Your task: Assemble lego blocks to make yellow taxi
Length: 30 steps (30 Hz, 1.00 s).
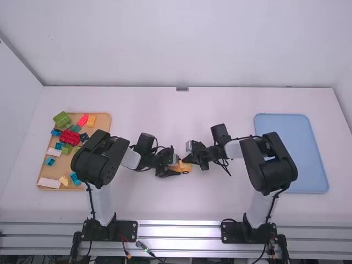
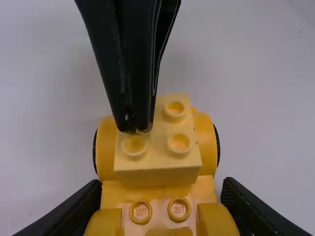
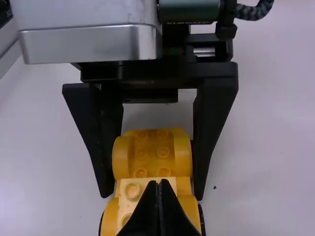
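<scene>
In the high view, my left gripper [image 1: 171, 168] and my right gripper [image 1: 188, 160] meet at a yellow car body [image 1: 185, 168] mid-table. My left gripper [image 2: 161, 187] is shut on the car body [image 2: 206, 142], one finger against each side. A pale yellow brick [image 2: 157, 164] lies on the car's right end, studs up, three of them visible. The closed fingertips of my right gripper [image 3: 160, 183] touch the brick's top [image 3: 129, 199] and cover one stud; nothing shows between them. Whether the brick is fully seated I cannot tell.
At the left, a tan tray [image 1: 104, 122] holds several loose blocks, among them a red brick [image 1: 69, 137] and a green one [image 1: 61, 119]. A blue tray [image 1: 300, 159] lies at the right, beyond the right arm's elbow.
</scene>
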Tool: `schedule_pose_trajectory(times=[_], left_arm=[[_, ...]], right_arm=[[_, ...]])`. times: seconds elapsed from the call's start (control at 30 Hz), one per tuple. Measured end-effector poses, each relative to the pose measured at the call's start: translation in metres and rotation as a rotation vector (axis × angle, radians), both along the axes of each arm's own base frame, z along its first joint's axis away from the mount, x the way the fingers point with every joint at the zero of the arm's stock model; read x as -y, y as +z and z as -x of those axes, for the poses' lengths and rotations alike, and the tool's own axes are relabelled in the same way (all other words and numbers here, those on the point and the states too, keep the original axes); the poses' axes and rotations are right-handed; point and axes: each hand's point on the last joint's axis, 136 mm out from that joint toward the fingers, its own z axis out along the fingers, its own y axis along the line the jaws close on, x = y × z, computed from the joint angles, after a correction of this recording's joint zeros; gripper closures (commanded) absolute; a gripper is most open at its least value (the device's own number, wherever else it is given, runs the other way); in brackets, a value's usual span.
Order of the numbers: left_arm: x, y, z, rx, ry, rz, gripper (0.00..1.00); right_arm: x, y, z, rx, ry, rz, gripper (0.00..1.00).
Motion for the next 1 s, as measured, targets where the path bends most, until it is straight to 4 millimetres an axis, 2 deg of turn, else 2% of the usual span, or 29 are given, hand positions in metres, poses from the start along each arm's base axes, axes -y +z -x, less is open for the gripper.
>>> schedule_pose_trajectory(times=[0.23, 0.47, 1.0], left_arm=[[0.000, 0.000, 0.000, 0.000, 0.000, 0.001, 0.39], [0.000, 0.000, 0.000, 0.000, 0.000, 0.001, 0.39], [0.000, 0.000, 0.000, -0.001, 0.000, 0.001, 0.39]], right_arm=[[0.001, -0.003, 0.003, -0.017, 0.003, 0.022, 1.00], [-0.007, -0.007, 0.007, 0.007, 0.026, 0.079, 1.00], [-0.001, -0.009, 0.010, 0.031, 0.053, 0.129, 1.00]])
